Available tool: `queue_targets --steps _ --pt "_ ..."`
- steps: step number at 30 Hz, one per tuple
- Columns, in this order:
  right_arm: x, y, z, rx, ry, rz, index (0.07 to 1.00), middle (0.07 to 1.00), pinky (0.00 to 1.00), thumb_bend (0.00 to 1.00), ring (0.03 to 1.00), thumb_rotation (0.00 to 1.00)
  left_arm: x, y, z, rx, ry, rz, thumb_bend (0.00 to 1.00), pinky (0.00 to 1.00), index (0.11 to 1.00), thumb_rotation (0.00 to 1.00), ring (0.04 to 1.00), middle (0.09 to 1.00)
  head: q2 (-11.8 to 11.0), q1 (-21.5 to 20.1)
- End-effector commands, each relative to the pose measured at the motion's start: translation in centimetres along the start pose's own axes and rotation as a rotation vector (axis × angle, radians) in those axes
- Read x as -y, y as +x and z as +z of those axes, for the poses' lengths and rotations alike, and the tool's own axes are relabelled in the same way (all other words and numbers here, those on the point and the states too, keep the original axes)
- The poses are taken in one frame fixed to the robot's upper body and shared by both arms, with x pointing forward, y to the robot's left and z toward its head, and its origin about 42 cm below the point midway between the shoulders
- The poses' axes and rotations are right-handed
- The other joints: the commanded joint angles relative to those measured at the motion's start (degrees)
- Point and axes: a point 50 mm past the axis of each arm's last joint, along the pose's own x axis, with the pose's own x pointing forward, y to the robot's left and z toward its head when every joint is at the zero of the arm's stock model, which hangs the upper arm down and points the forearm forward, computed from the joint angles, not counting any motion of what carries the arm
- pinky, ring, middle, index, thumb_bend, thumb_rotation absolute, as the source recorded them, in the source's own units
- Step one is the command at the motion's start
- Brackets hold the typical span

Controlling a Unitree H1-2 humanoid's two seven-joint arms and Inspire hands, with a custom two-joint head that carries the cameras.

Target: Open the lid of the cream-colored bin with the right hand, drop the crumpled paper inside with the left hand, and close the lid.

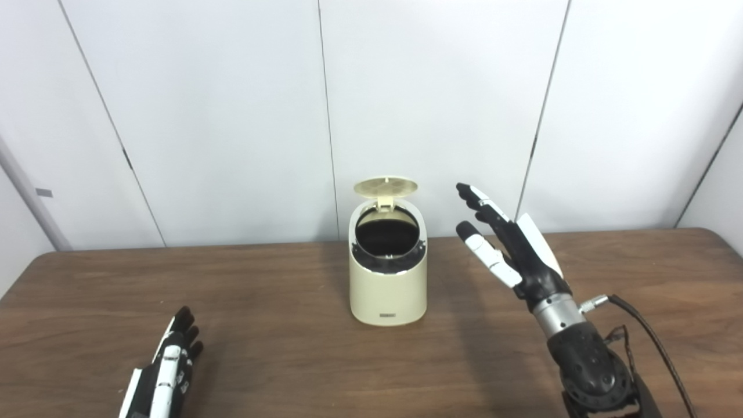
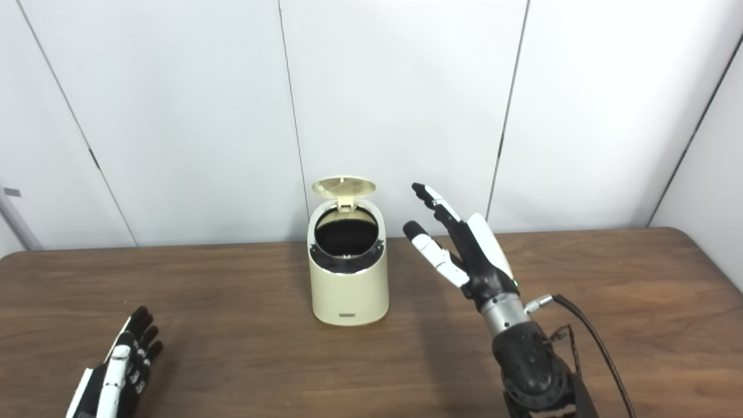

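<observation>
Mid-frame: cream bin [image 1: 388, 278] w/ lid [image 1: 385, 186] up. Right hand [image 1: 511, 244] raised beside it, spread, empty. Left hand [image 1: 168, 366] lower left, flat, empty. No crumpled paper visible; lid still open.

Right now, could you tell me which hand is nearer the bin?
The right hand: it is raised, open, just beside the bin on its right. The left hand lies low, well off to the bin's front left.
</observation>
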Motion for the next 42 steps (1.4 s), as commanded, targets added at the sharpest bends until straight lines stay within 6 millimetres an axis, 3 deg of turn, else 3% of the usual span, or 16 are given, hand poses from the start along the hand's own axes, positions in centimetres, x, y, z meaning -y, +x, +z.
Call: queue_targets --steps 1,24,28,42 --pt "1.5 1.5 2.4 0.092 -0.027 -0.028 0.913 0.927 0.89 0.51 0.921 1.00 0.6 -0.4 -0.5 -0.001 -0.013 0.003 0.34 1.00 1.000 0.86 1.000 1.000 -0.1 0.0" --pt "2.2 5.3 5.5 0.147 -0.171 0.034 0.909 0.926 0.84 0.50 0.905 1.00 1.6 -0.9 -0.8 -0.012 -0.015 -0.001 0.30 1.00 1.000 0.84 1.000 1.000 0.1 0.4" --pt "2.1 6.0 5.7 0.155 -0.181 0.049 0.909 0.928 0.85 0.49 0.916 1.00 1.7 -0.9 -0.9 -0.016 -0.024 0.007 0.30 1.00 1.000 0.87 1.000 1.000 0.3 0.5" --pt "1.2 8.0 6.6 0.170 -0.272 0.158 0.916 0.935 0.86 0.51 0.930 0.98 1.6 -0.9 -0.7 -0.012 -0.017 0.013 0.34 1.00 1.000 0.81 1.000 1.000 0.7 0.9"
